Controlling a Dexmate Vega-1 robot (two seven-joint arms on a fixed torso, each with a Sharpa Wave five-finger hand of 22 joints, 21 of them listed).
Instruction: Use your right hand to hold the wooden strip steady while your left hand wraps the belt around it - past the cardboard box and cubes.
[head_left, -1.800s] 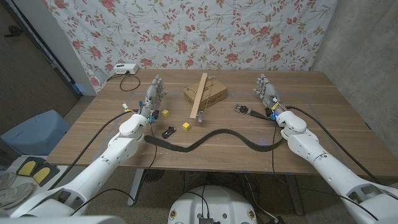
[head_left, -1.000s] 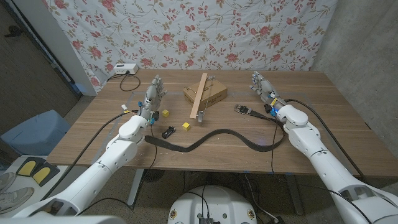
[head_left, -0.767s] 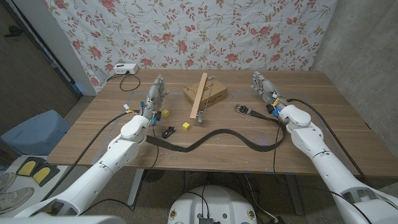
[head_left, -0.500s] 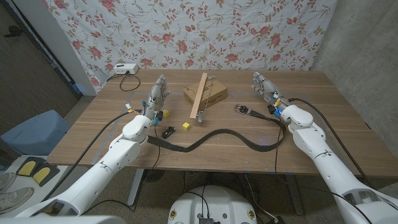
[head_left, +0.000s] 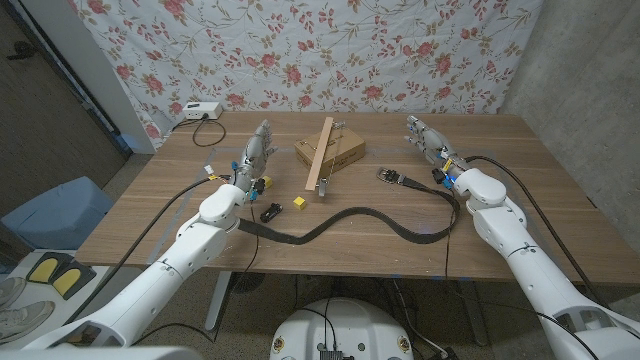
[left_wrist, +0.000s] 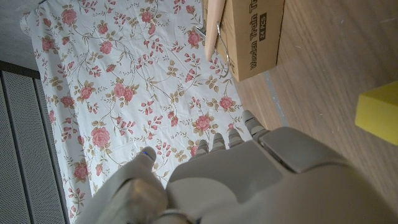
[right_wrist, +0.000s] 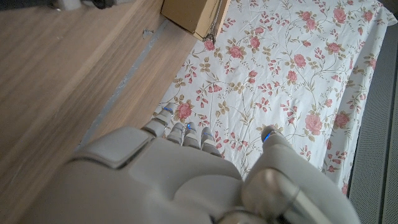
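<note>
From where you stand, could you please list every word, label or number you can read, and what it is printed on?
"Wooden Train T...", cut off at the picture's edge: side of the brown cardboard box.
Small black label beneath it on the same box: too blurred to read.
White rectangular device by the floral curtain: no readable text.

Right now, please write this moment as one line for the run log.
left hand: open, holds nothing | right hand: open, holds nothing | wooden strip: untouched, leaning on cardboard box | belt: unwrapped on table
</note>
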